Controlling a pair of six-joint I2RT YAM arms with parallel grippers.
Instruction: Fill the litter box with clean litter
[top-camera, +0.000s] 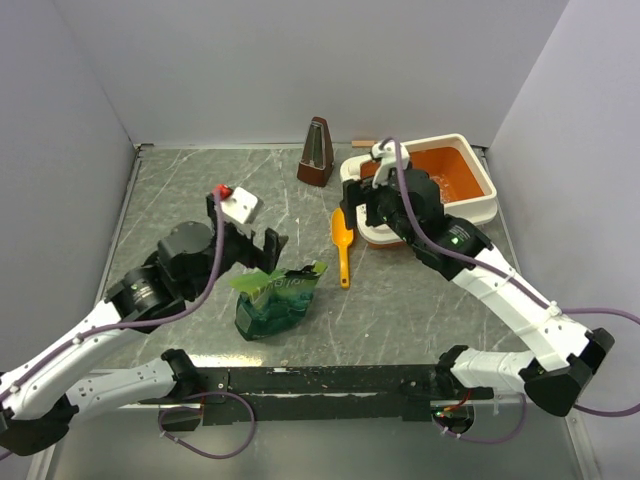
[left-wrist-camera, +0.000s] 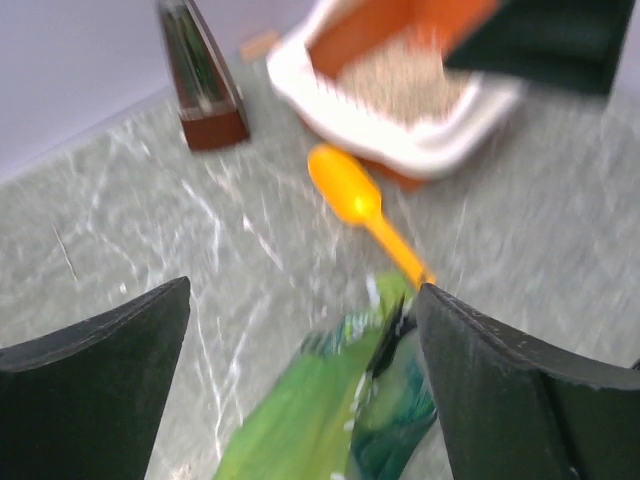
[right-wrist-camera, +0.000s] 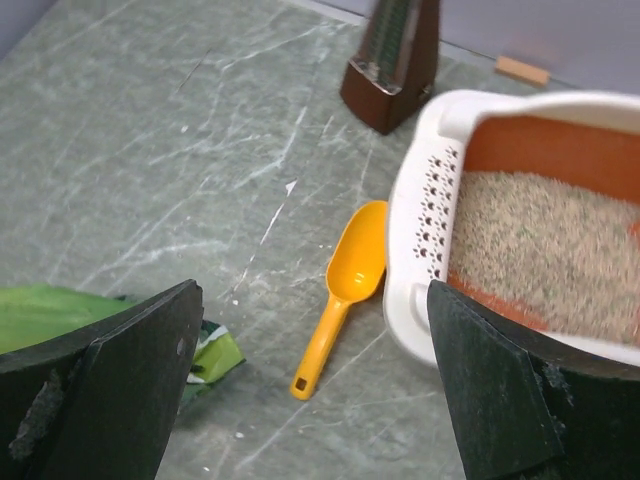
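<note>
The litter box (top-camera: 480, 206), cream outside and orange inside, stands at the back right. Pale clean litter (right-wrist-camera: 530, 240) covers part of its floor, and the blurred left wrist view shows the litter (left-wrist-camera: 400, 85) too. My right gripper (top-camera: 372, 192) hovers open over the box's slotted near-left end (right-wrist-camera: 425, 220), nothing between its fingers (right-wrist-camera: 120, 390). My left gripper (top-camera: 245, 232) is open just above the top of the crinkly green bag (top-camera: 275, 300). The bag (left-wrist-camera: 300, 420) lies below and between the wide-apart fingers, which do not grip it.
An orange scoop (top-camera: 342, 245) lies on the table between the bag and the box. A brown metronome (top-camera: 317, 152) stands at the back centre. The small white block with red on it is part of the left gripper. Grey walls enclose the table.
</note>
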